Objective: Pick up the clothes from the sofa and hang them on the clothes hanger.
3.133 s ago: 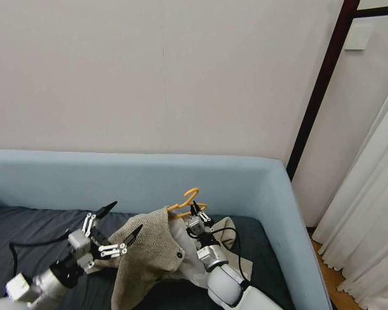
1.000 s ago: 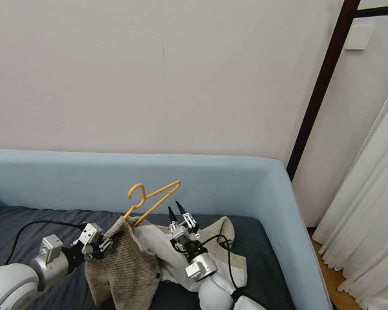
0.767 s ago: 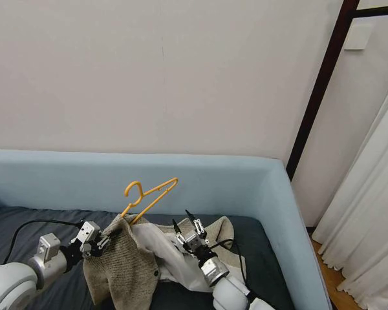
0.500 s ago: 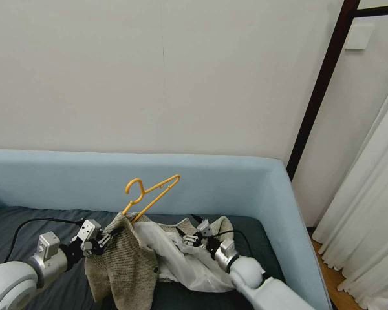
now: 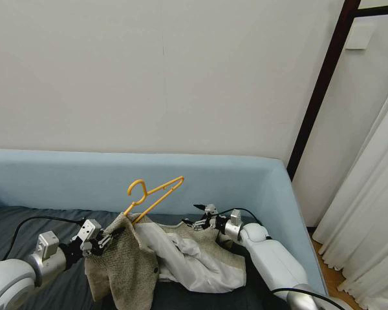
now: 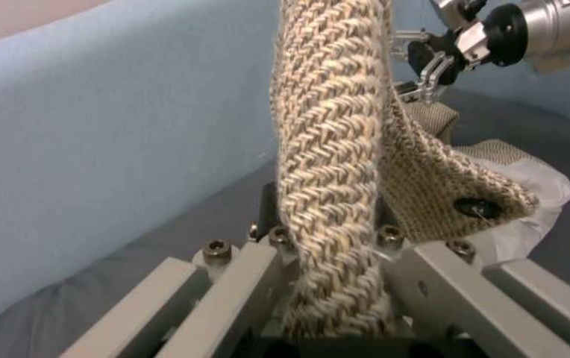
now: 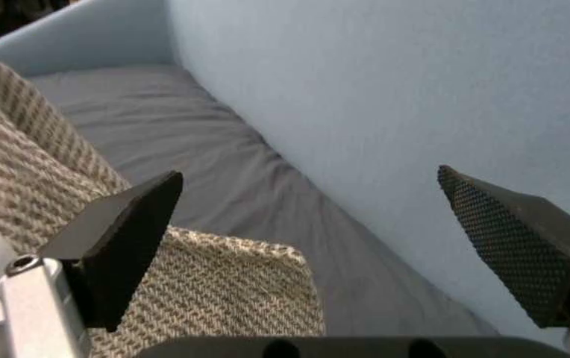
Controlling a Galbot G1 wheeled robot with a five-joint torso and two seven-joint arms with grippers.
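Note:
A beige knit garment [image 5: 124,266] with a pale lining [image 5: 194,261] lies bunched on the sofa seat. An orange hanger [image 5: 156,194] sticks up out of its raised collar, tilted. My left gripper [image 5: 105,241] is shut on that knit edge; in the left wrist view the thick knit fold [image 6: 330,171] runs up from between the left gripper's [image 6: 333,287] jaws. My right gripper [image 5: 194,217] hovers open at the garment's far side near the sofa back. In the right wrist view the right gripper's [image 7: 315,242] fingers stand wide apart over the knit [image 7: 230,287], holding nothing.
The sofa has a dark grey seat [image 5: 32,223] and a light blue back [image 5: 71,174] with a raised side arm [image 5: 297,226] on the right. A plain wall rises behind; white curtains [image 5: 368,219] and a dark door frame [image 5: 320,87] stand at the right.
My right arm has swung out to the right and now reaches the garment from the sofa-arm side. The pale lining has spread out. My left gripper and the hanger have also moved.

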